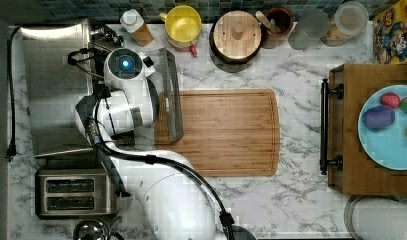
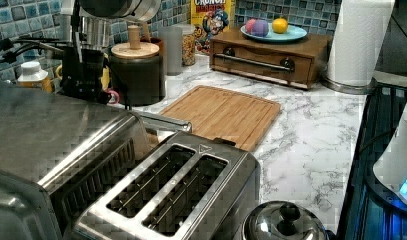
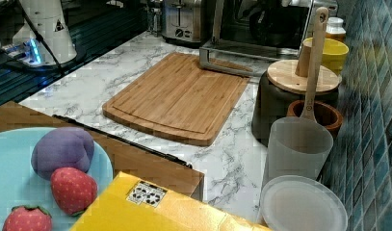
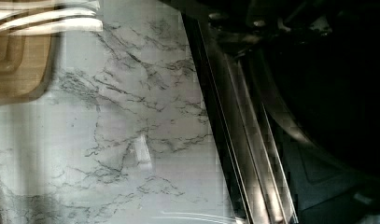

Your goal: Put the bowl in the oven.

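The oven (image 1: 53, 90) stands at the top view's left, its glass door (image 1: 172, 95) folded down flat over the left edge of the cutting board. My arm bends over that door, and my gripper (image 2: 83, 90) hangs at the oven's mouth, its lower part hidden behind the oven's top (image 2: 46, 130). In the wrist view a dark round shape with a thin rim, apparently the bowl (image 4: 332, 93), lies just past the door's hinge edge in the dark oven opening. In the right view the oven's mouth (image 3: 268, 24) is dark, with the door (image 3: 232, 50) lowered.
A two-slot toaster (image 1: 73, 192) sits beside the oven, with a kettle lid (image 2: 283, 222) near it. Along the back wall stand a yellow mug (image 1: 183, 25), a dark pot with a wooden lid (image 1: 236, 32) and jars. The cutting board (image 1: 226, 132) lies mid-counter, and a wooden box (image 1: 351, 130) holds a blue plate.
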Available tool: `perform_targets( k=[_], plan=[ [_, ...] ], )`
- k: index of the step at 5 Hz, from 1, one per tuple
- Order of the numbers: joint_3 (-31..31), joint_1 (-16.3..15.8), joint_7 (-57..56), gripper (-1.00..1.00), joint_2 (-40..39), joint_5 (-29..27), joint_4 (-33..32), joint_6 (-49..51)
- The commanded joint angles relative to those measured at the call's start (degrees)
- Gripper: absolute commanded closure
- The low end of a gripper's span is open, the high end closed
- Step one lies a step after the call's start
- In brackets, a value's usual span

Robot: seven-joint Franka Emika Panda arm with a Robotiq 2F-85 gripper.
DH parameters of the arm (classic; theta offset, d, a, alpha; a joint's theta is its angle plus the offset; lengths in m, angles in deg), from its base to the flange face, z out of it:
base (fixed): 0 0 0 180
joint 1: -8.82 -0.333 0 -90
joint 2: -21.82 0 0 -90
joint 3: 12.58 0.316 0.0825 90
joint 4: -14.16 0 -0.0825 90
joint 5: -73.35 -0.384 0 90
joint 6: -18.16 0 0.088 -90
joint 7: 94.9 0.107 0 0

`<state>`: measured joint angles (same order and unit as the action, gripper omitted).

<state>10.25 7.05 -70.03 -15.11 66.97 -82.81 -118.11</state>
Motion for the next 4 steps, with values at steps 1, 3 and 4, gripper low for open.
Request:
perform_targets(
  k=[1,3,4],
  plan=[
    [5.5,-0.3,-2.9,1.00,-3.8,-3.2,11.6,8.0],
    [8.9,2.1,-2.5,0.00,-5.0,-4.1,9.4,7.5],
    [11.8,6.5,-3.1,0.00,-2.8,-7.7,6.3,5.0]
  ],
)
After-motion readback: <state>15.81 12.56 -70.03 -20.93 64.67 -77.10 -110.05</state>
